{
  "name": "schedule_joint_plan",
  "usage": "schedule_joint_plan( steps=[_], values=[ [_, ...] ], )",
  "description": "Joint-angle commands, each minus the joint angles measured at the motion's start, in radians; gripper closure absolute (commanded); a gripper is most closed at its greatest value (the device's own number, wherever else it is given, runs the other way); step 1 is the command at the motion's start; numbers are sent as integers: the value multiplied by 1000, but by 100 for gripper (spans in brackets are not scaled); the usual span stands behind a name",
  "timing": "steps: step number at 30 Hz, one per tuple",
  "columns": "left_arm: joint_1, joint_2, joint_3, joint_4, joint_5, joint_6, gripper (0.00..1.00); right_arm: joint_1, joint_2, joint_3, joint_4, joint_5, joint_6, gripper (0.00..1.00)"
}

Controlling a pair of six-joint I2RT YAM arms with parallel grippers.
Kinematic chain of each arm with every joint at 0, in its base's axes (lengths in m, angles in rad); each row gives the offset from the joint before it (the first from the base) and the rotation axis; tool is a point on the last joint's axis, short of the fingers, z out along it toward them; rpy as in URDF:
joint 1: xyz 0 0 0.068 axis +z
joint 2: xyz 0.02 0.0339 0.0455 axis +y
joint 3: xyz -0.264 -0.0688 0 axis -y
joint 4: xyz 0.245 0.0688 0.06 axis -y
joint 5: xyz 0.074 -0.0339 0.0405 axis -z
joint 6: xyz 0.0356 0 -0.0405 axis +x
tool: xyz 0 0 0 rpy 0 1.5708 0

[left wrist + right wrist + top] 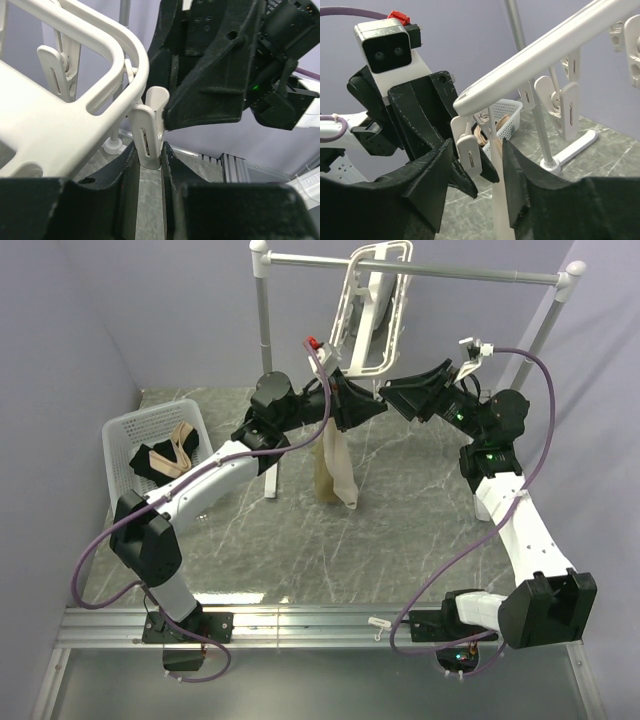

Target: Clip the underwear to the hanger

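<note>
1. Over the grey marbled table top (400, 530), both arms reach away from the near edge and meet nose to nose under the drying frame's lower corner.
2. The left gripper (150, 161) has its black jaws drawn narrow, pinching the lower end of a small white clip. The tan soft-fabric underwear hangs straight down behind and below this gripper, clear of the table.
3. The small white plastic clip (149, 131) dangles from the frame, its lower end right at those fingertips.
4. The right gripper (476, 152) stands partly spread and holds nothing. Its jaws flank the same clip and the strip of fabric, and one finger touches the clip's upper lobe.
5. Behind them, the white plastic rectangular hanger (545, 52) hangs tilted from a silver metal rail (450, 271).
6. At the far left, a white slatted plastic basket (125, 435) holds black and beige cloth pieces (165, 460).
</note>
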Motion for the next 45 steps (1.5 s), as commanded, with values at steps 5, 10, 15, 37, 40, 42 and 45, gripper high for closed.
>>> schedule_joint_plan(
  steps=[5, 10, 15, 37, 40, 42, 45],
  values=[
    [3, 14, 64, 10, -2, -20, 94, 8, 15, 54, 76, -33, 36, 73],
    [2, -9, 55, -61, -83, 28, 64, 6, 11, 52, 77, -39, 40, 92],
    [-12, -61, 27, -99, -224, 98, 42, 14, -2, 69, 9, -12, -3, 100],
    [-186, -57, 74, -234, -692, 499, 44, 139, -14, 227, -487, 318, -313, 100],
    [-187, -43, 82, -236, -688, 517, 46, 147, -16, 232, -501, 331, -316, 100],
    [-189, -34, 96, -240, -680, 520, 50, 150, -16, 232, -506, 329, -316, 100],
    [-189, -20, 107, -240, -662, 522, 58, 152, -16, 238, -516, 328, -316, 100]
  ],
)
